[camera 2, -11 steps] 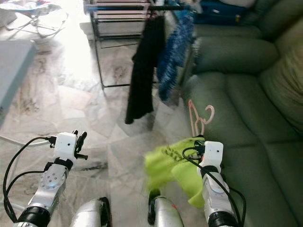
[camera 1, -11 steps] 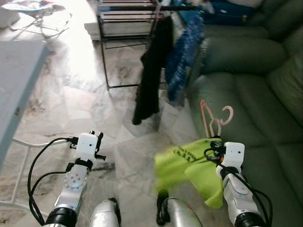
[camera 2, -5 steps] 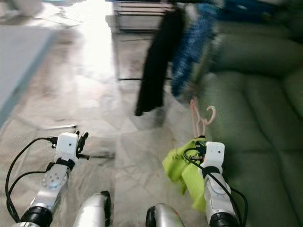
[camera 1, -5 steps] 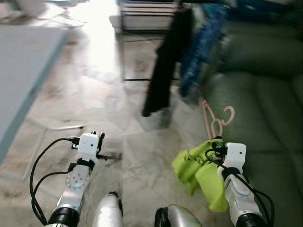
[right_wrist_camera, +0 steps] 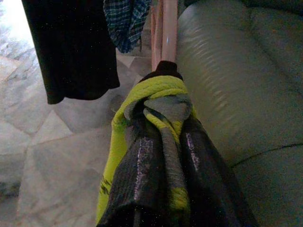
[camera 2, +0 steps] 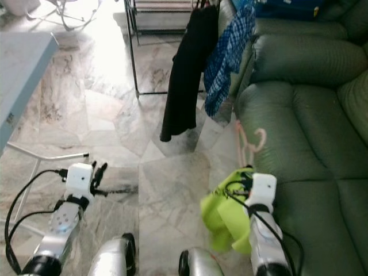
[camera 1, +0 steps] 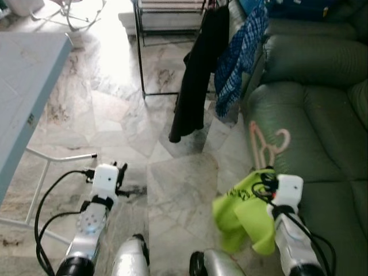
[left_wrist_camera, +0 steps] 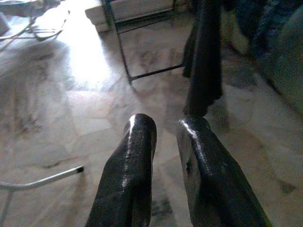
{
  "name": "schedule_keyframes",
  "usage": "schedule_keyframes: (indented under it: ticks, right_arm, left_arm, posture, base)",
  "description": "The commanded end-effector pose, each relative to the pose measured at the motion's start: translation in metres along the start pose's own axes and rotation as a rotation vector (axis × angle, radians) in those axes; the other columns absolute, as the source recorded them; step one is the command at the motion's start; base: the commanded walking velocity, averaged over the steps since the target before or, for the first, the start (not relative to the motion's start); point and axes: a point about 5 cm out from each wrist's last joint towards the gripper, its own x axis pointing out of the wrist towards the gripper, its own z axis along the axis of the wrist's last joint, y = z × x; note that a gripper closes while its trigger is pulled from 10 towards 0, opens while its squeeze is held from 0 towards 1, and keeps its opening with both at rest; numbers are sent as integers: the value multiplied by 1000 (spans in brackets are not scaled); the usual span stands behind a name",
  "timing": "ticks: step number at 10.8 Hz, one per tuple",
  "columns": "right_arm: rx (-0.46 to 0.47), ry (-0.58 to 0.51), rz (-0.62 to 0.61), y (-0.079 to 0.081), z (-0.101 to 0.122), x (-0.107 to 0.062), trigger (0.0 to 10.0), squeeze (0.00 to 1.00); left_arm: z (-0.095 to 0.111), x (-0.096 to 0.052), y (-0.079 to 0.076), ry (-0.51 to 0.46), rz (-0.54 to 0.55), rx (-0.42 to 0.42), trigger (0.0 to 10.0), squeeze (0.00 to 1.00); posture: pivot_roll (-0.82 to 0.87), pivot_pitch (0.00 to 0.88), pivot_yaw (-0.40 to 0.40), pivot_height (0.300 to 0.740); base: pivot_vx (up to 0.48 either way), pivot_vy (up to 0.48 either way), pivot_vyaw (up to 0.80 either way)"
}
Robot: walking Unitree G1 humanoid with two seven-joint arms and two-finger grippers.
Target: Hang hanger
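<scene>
Since the pink hanger (camera 1: 265,144) with its lime garment (camera 1: 241,211) is clamped in the right hand (right_wrist_camera: 163,111), only hanging on the rack (camera 1: 172,11) is left; left hand (left_wrist_camera: 163,130) is held slightly open, empty.

Both silver arms are held forward at waist height, elbows bent, cables looping off each wrist. The left gripper (camera 1: 119,168) sits out over the floor with nothing in it; seen from its wrist, the two black fingers (left_wrist_camera: 137,142) stand a narrow gap apart, not touching. The right gripper (right_wrist_camera: 163,142) points ahead, its fingers clamped tight on a hanger (camera 1: 265,144) with a yellow-green cloth (camera 1: 241,213) bunched between them.
</scene>
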Motion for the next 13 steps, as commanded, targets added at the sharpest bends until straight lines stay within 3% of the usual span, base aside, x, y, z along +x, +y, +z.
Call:
schedule_keyframes:
  ticks: [1, 4, 5, 6, 7, 8, 10, 11, 13]
  right_arm:
    - [8, -36, -38, -9, 6, -3, 10000, 0]
    - [5, -37, -43, -15, 4, -11, 10000, 0]
    - [-5, -55, -44, -17, 7, -18, 10000, 0]
    - [-20, -68, -31, -15, 10, -21, 10000, 0]
    - [-12, -98, -18, -12, 18, -21, 10000, 0]
    - [-31, -183, 15, 0, 41, -14, 10000, 0]
    - [-43, -270, 54, 15, 67, -10, 10000, 0]
    - [-36, -258, 50, 14, 66, -12, 10000, 0]
    - [-55, -164, 34, 3, 42, -20, 10000, 0]
  left_arm:
    - [2, -2, 2, -8, -20, 3, 10000, 0]
    - [5, -9, 11, -28, 6, 57, 10000, 0]
    - [21, -17, 26, -153, 108, 96, 10000, 0]
    - [25, -21, 31, -179, 135, 97, 10000, 0]
    - [27, -24, 37, -183, 186, 75, 10000, 0]
    - [33, -23, 40, -190, 230, 50, 10000, 0]
    - [49, -22, 32, -245, 233, 35, 10000, 0]
    - [50, -22, 32, -239, 236, 3, 10000, 0]
    - [23, -33, 37, -128, 225, 43, 10000, 0]
  posture:
    - [-22, 124, -61, 740]
    - [-28, 135, -54, 740]
    - [-29, 148, -54, 740]
    - [-29, 148, -54, 740]
    - [-23, 158, -60, 740]
    - [-28, 161, -64, 740]
    - [-25, 162, -62, 740]
    - [-26, 161, -65, 740]
    - [-28, 163, -65, 740]
  base:
    - [0, 0, 0]
    - [0, 0, 0]
    - [0, 0, 0]
    - [0, 0, 0]
    - [0, 0, 0]
    - [0, 0, 0]
    - [0, 0, 0]
    - [0, 0, 0]
    - [0, 0, 0]
